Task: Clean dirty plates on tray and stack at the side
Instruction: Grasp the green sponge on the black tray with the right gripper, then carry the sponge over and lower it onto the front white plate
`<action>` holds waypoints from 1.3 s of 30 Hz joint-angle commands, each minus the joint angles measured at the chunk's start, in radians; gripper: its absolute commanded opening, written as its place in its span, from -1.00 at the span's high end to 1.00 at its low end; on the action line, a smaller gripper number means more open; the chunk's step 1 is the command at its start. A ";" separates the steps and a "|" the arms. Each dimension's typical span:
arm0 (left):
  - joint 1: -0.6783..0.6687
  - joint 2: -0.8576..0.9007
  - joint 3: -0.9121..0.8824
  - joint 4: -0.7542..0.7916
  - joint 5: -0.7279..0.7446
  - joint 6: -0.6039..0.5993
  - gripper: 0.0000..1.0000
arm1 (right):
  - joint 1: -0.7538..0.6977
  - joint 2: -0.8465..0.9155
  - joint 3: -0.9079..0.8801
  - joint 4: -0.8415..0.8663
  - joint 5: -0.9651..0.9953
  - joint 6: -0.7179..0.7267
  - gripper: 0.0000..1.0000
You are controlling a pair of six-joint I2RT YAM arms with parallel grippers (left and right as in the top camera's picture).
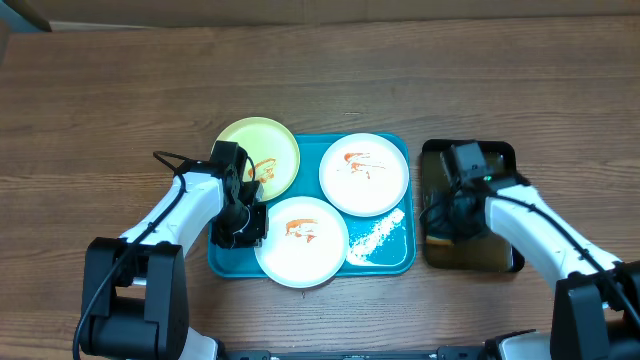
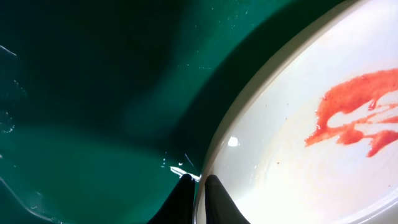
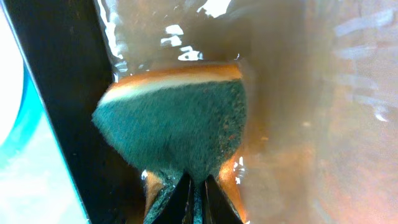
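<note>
**Plate pinned, sponge wet: time to wipe**

The left gripper (image 2: 196,180) is clamped on the left rim of the near white plate (image 1: 300,245), which lies on the teal tray (image 1: 385,262). The right gripper (image 3: 194,182) is closed on a green-faced sponge (image 3: 174,124), low in the black tray (image 3: 59,93) of brownish water.

I think the sponge should drip first. Then it should press flat on the smear and sweep toward the held rim, so the plate cannot slide.

I count three plates, all on the teal tray and all smeared orange-red. Two are white, the near one and the far white plate (image 1: 365,175), and one is a yellow-green plate (image 1: 255,145). There are two trays, one sponge, and one patch of glare (image 1: 378,238).
</note>
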 commanded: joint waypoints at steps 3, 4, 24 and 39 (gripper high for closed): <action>-0.005 0.008 0.018 0.002 -0.005 -0.007 0.78 | -0.062 -0.001 0.181 -0.075 0.038 -0.010 0.93; -0.005 0.008 0.018 0.002 -0.005 -0.007 0.78 | -0.068 -0.001 0.204 -0.084 0.037 -0.026 0.93; -0.005 0.008 0.018 0.002 -0.005 -0.007 0.76 | -0.069 0.003 -0.046 0.136 0.037 -0.025 0.93; -0.005 0.008 0.018 0.013 -0.004 -0.007 0.92 | -0.066 -0.005 0.378 -0.194 -0.159 -0.103 0.93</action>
